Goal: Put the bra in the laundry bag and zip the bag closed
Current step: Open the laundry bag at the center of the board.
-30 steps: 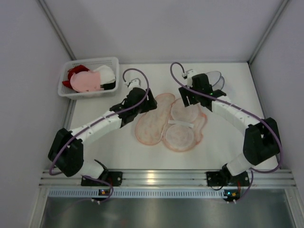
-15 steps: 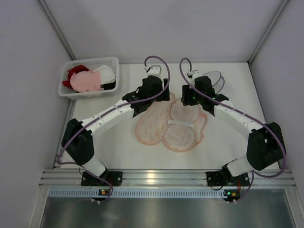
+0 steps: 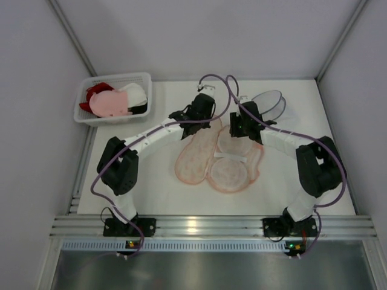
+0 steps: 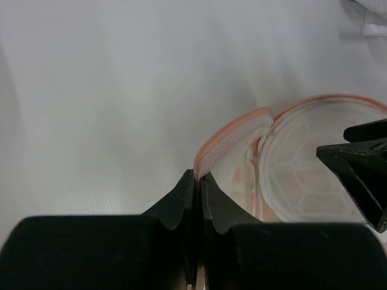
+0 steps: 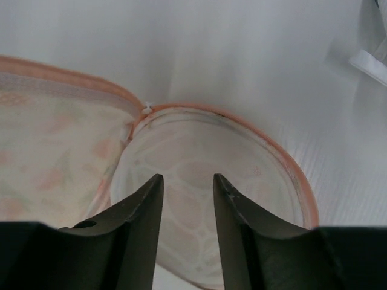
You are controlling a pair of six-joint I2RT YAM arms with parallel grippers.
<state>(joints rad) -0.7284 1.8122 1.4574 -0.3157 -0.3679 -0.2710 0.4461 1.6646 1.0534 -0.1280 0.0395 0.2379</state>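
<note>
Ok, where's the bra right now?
In the top view, the pink bra lies in the white basket at the far left corner of the table, beside a red garment.

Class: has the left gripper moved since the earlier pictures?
Yes. Against the fixed basket, the left gripper moved rightward, onto the far rim of the laundry bag.

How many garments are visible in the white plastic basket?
4: red garment at its left end, soft pale pink bra in the middle, white garment on the right, black garment at the near-right corner. Others may lie hidden underneath.
</note>
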